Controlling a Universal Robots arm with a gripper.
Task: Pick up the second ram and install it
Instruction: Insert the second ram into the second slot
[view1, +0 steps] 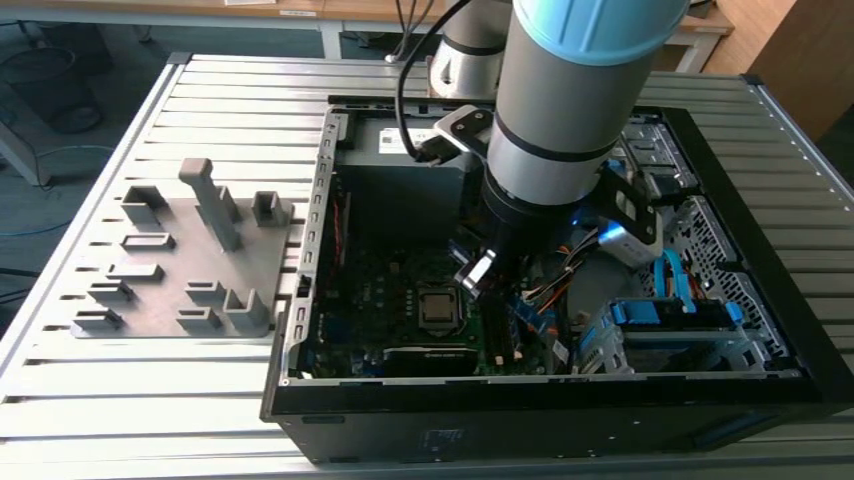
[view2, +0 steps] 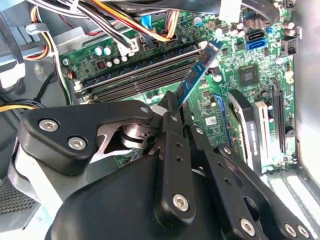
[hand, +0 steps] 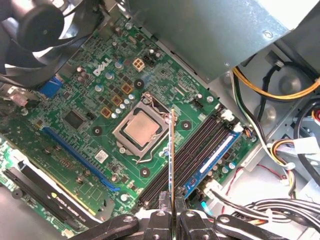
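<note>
The second ram (hand: 172, 150) is a thin dark stick seen edge-on in the first wrist view, hanging over the motherboard beside the processor socket (hand: 140, 127). In the second wrist view the second ram (view2: 198, 70) shows its flat face with chips and a pale label, tilted above the memory slots (view2: 135, 75). My gripper (hand: 174, 201) is shut on one end of it, and the gripper (view2: 177, 105) holds it clear of the board. In the exterior view the gripper (view1: 481, 275) is inside the open computer case. Another stick (hand: 216, 155) sits in the outermost of the memory slots (hand: 192, 155).
The open black computer case (view1: 534, 395) lies on a slatted metal table. A grey holder block (view1: 187, 255) stands at the exterior view's left of the case. Bundled cables (view2: 125, 20), a fan (hand: 37, 25) and a drive cage (view1: 674, 320) crowd the space around the board.
</note>
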